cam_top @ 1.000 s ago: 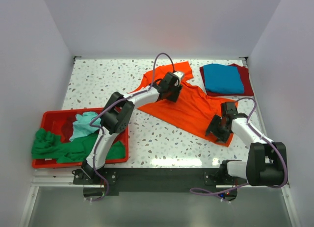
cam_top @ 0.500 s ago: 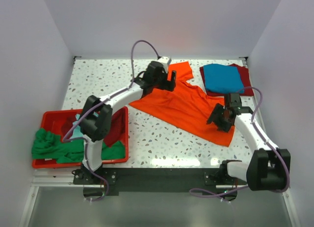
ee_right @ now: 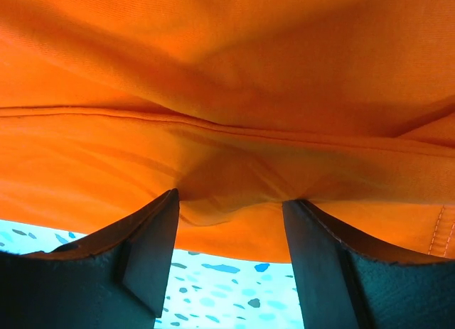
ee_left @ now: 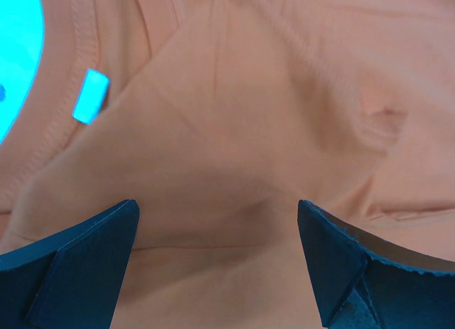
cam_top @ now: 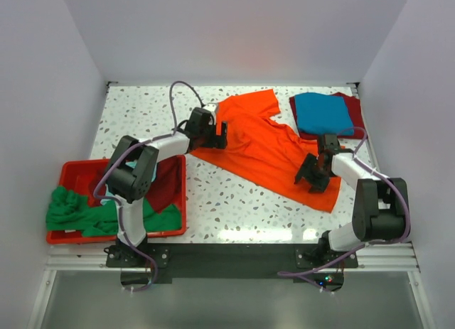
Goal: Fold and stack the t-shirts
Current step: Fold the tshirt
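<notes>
A bright orange t-shirt (cam_top: 263, 148) lies spread flat across the middle of the table. My left gripper (cam_top: 220, 136) hovers over its left part near the collar. In the left wrist view the left gripper (ee_left: 217, 205) is open, with only the orange t-shirt (ee_left: 234, 116) below it and nothing between the fingers. My right gripper (cam_top: 311, 178) is at the shirt's near right hem. In the right wrist view the right gripper (ee_right: 229, 197) stands open, fingertips touching the orange t-shirt (ee_right: 227, 73) at its hem. A folded blue t-shirt (cam_top: 323, 112) rests on a folded dark red t-shirt (cam_top: 357, 123) at the back right.
A red bin (cam_top: 71, 171) stands at the near left with a green t-shirt (cam_top: 75, 212) hanging over its edge. White walls close in the table on three sides. The speckled table (cam_top: 142, 116) shows between the bin and the orange shirt.
My left gripper has opened, let go of the orange shirt near the collar and pulled back to the left. The shirt's top now lies flatter. My right gripper shifted slightly along the hem.
</notes>
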